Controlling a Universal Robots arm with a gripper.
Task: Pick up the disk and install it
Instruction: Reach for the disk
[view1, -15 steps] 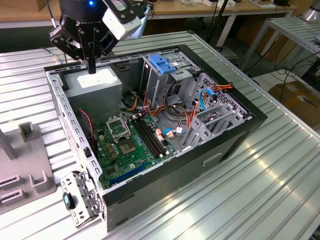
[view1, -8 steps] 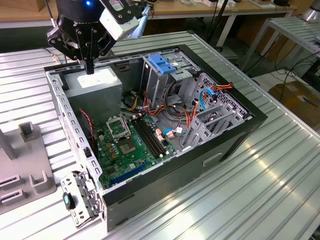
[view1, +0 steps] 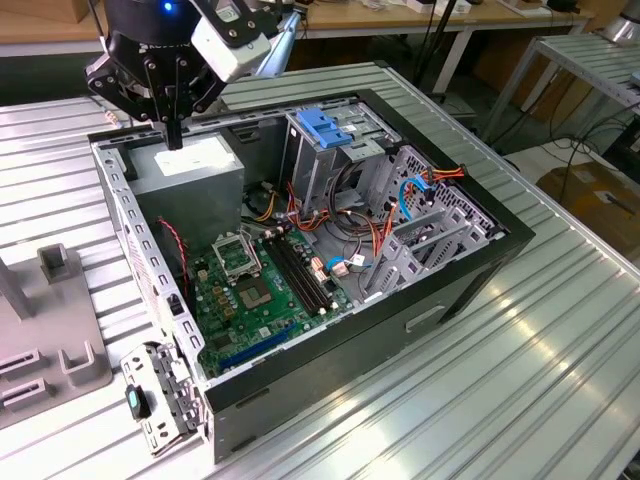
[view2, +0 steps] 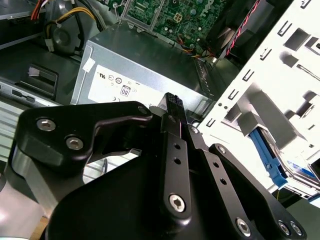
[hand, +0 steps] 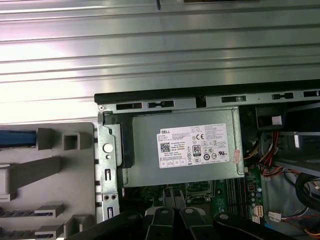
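Closest in, my end effector (view2: 172, 100) hangs pinched shut and empty over the power supply (hand: 195, 145). The disk (hand: 17, 139) sits past the case wall (hand: 107, 165) beside the power supply, in a grey rack (hand: 50, 170). Pickup looks unstarted; grasping it would need me opened across its rails

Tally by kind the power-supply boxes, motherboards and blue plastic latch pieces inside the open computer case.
Power-supply box: 1
Motherboard: 1
Blue latch piece: 1
Total: 3
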